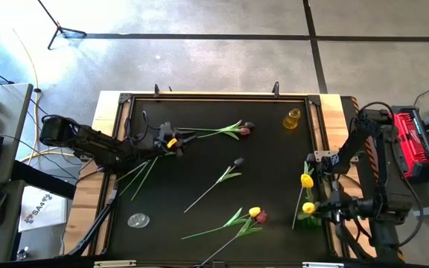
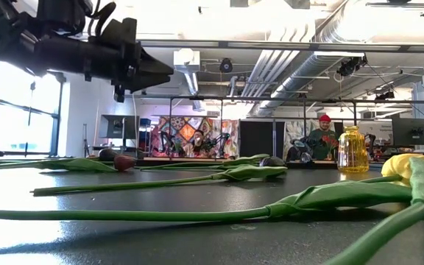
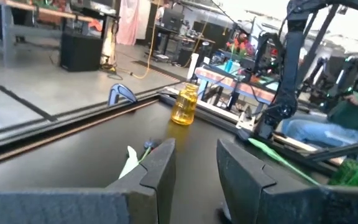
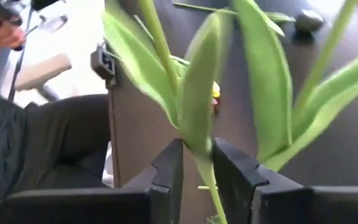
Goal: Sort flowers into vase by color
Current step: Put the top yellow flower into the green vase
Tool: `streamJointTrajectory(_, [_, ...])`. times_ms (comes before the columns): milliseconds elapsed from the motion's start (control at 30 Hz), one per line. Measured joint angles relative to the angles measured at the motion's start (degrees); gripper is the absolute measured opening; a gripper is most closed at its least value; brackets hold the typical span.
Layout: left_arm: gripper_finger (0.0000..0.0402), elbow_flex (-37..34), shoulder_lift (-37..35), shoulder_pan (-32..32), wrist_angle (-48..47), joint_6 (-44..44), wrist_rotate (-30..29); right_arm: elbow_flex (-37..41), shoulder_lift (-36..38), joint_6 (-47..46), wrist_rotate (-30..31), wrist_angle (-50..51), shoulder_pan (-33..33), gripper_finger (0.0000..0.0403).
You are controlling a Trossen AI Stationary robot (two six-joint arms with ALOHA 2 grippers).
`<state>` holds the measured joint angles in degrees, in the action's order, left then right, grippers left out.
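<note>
Tulips lie scattered on the black table (image 1: 199, 223): a dark-headed pair (image 1: 240, 130) at the far side, one dark (image 1: 238, 161) in the middle, and a yellow and a red one (image 1: 255, 214) near the front. By the right edge, two yellow-headed tulips (image 1: 307, 179) stand with their green stems and leaves (image 4: 197, 93) in front of my right gripper (image 4: 197, 171), whose fingers stand apart on either side of one stem. My left gripper (image 3: 194, 177) hovers level at the far left, open. My right gripper has its two fingers on either side of a green stem, just below its leaves (image 4: 199, 152). The stem runs upright across the gap. Whether either finger still touches it I cannot tell.
A yellow glass vase (image 1: 293, 118) stands at the far right corner, and a greenish vase (image 3: 353, 171) at the right edge. A clear glass (image 1: 138, 220) sits near the front left. Raised rails frame the table. People sit beyond the table.
</note>
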<state>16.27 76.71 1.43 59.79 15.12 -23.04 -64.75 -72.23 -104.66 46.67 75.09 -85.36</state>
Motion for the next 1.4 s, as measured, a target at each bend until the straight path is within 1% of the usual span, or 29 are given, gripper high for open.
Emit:
streamJointTrajectory(167, [0.0101,0.0,0.0,-2.24,0.0,-2.21,-0.19,0.0,-0.02,-9.28,-4.43,5.42,0.0,0.0076])
streamJointTrajectory(267, [0.0101,0.0,0.0,-3.1,0.0,-2.3,-0.24,0.0,-0.04,-12.97,-10.26,7.2,0.03,0.0074])
streamJointTrajectory(333, [0.0101,0.0,0.0,-3.38,-0.02,-2.31,-0.25,0.0,-0.04,-13.6,-14.03,7.41,0.02,0.0074])
streamJointTrajectory(467, [0.0101,0.0,0.0,-3.45,-0.18,-2.85,-0.3,0.0,-0.22,-9.81,-20.12,2.81,0.02,0.0074])
streamJointTrajectory(667, [0.0101,0.0,0.0,-3.43,-0.09,-2.85,-0.39,-0.02,-0.3,-7.12,-20.78,-0.78,0.39,0.0074])
streamJointTrajectory(767, [0.0101,0.0,0.0,-3.46,-0.16,-2.91,-0.36,-0.02,-2.24,-5.84,-21.57,-0.8,1.42,0.0074])
streamJointTrajectory(900, [0.0101,0.0,0.0,-4.31,-0.34,-4.19,-0.82,-0.02,-6.55,-1.39,-28.17,-1.18,4.33,0.007])
streamJointTrajectory(1000, [0.0101,0.0,0.0,-4.81,-0.21,-4.96,-1.98,-0.01,-9.16,2.32,-31.67,-2.41,6.55,0.0055])
streamJointTrajectory(1067, [0.0101,0.0,0.0,-4.89,0.11,-5.25,-2.13,-0.05,-10.78,4.29,-33.61,-4.99,7.84,0.0041])
streamJointTrajectory(1233, [0.0101,0.02,0.0,-4.83,0.21,-5.52,-2.61,-0.04,-13.07,7.06,-37.1,-7.49,9.34,0.0008])
streamJointTrajectory(1400, [0.0101,0.02,0.0,-4.83,0.53,-5.82,-3.43,-0.04,-14.03,7.88,-40.71,-7.31,10.86,0.0002])
